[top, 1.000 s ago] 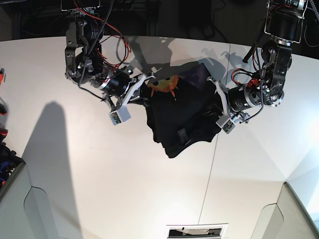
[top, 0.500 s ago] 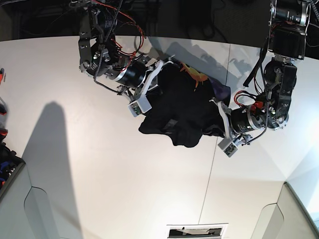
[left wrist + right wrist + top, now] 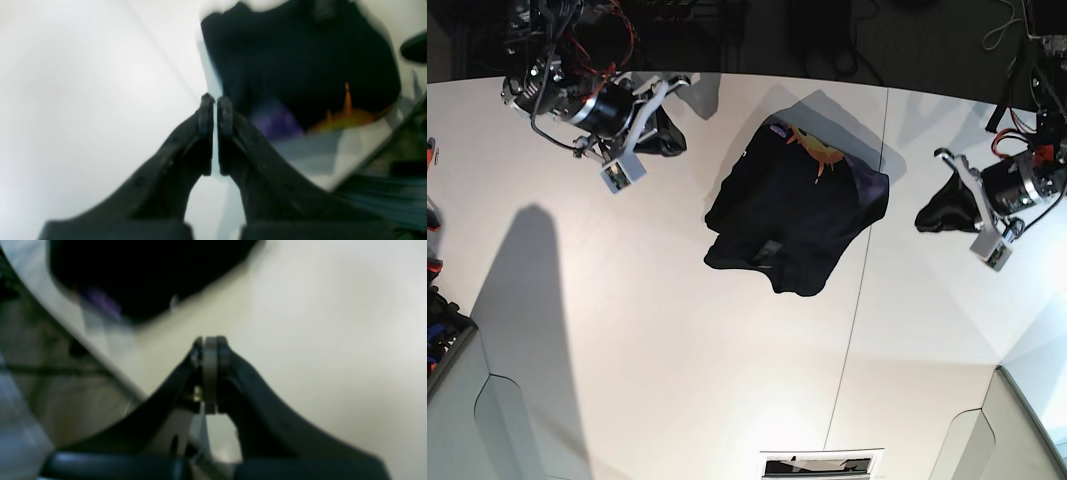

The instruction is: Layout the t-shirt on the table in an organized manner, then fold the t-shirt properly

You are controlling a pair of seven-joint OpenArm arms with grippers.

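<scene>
T-shirt lay folded but skewed mid-surface, in a compact bundle, so the folding was roughly done; left tool and right tool were both pressed together, empty, well apart from it.

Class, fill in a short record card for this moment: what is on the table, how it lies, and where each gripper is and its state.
item: black t-shirt
lying: folded into a compact, somewhat skewed packet, orange print and purple patch showing at its far edge
surface: white table, with a thin dark seam
left gripper: shut, holding nothing, apart from the t-shirt
right gripper: shut, holding nothing, apart from the t-shirt
folding: roughly done
</scene>
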